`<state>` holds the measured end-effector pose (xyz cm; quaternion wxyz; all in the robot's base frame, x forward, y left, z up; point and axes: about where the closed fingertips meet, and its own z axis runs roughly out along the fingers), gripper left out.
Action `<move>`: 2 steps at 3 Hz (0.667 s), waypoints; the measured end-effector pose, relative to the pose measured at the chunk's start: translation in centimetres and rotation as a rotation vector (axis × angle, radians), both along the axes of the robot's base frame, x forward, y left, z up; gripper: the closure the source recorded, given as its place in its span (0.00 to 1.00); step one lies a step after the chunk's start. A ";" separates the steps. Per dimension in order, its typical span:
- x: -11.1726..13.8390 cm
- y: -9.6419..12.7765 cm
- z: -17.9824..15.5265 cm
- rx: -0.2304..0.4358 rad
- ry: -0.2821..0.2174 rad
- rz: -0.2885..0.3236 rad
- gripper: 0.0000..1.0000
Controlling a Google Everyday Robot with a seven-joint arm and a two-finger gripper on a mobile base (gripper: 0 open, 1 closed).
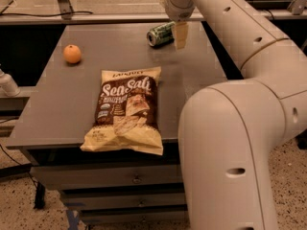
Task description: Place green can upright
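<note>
The can [160, 34] lies on its side near the far edge of the tabletop [57, 104]. Its silver end is turned toward the camera and to the left, and its green body runs back and to the right. Pale lettering shows on its side, too small to read.

The tool [181, 36] hangs just beside the can's right end — a pale slab pointing down at a slant, its tip close over the tabletop. Whether it touches the can I cannot tell, nor whether the tool is spread or pressed together; it shows as one flat shape.

The arm [230, 143] comes down to the tool from the top of the view. Its thick pale links, dotted with small dark holes, fill the right side, and the nearest link stands in front of the tabletop's near right corner.

A bag [125, 110] lies flat in the near middle of the tabletop, well apart from the can — brown and yellow, with "Sea Salt" in pale letters and its lower edge at the front edge. An orange [72, 54] sits on the far left part, well apart from both can and bag.

Drawers [136, 178] show under the tabletop, above a speckled floor [19, 205]. A metal rail [96, 17] runs across behind the tabletop.
</note>
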<state>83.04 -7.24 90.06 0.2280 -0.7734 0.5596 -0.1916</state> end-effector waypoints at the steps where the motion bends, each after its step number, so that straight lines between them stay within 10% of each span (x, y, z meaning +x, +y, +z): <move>1: 0.1 0.4 3.2 -0.113 -0.154 0.035 0.00; 2: -0.6 1.1 2.3 -0.250 -0.217 0.085 0.00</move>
